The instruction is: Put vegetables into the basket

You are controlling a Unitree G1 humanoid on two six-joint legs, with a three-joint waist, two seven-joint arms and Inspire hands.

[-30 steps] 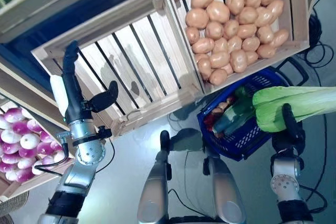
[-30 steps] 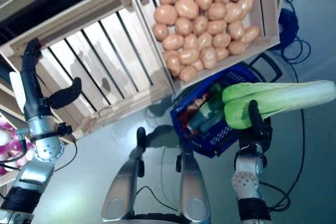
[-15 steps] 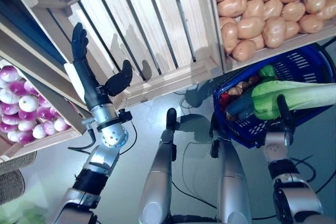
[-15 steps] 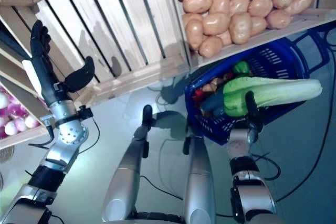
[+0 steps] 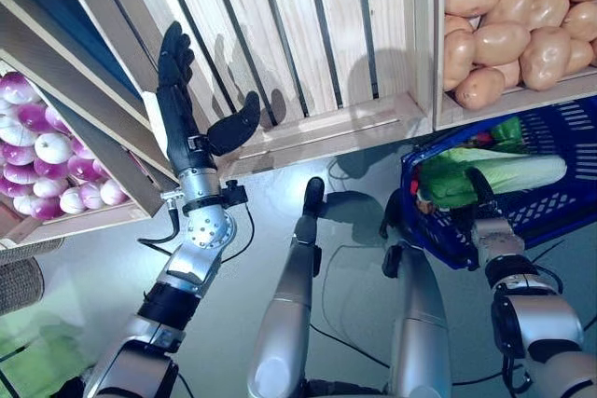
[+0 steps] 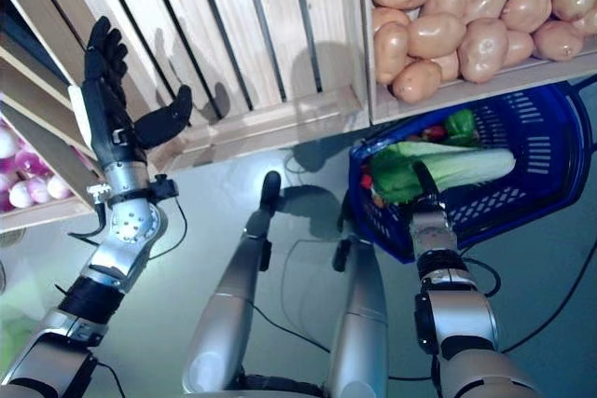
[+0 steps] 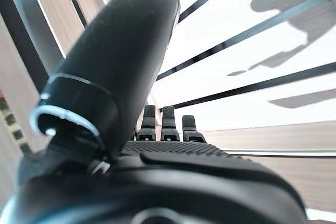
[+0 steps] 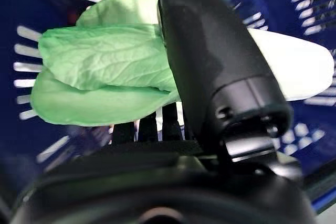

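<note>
The blue plastic basket [image 6: 546, 128] stands on the floor under the wooden stand's front edge. My right hand [image 6: 424, 198] is shut on a long leafy cabbage [image 6: 452, 167] with green leaves and a white stalk, held low inside the basket. In the right wrist view the thumb [image 8: 210, 61] lies across the cabbage [image 8: 100, 72] and the fingers sit under it. A green vegetable [image 6: 459, 125] and a red one [image 6: 434, 132] lie in the basket behind it. My left hand [image 5: 182, 104] is open and empty, raised in front of a slatted crate [image 5: 308, 34].
The wooden stand's crates [image 5: 392, 123] overhang the basket's back rim. A lower shelf edge [image 5: 84, 128] sits just left of my left hand. Grey floor [image 5: 75, 277] lies open to the left of the basket.
The camera has shifted, sliding the whole scene. My right hand has lowered the cabbage from above the rim down into the basket. The left hand stays raised and open.
</note>
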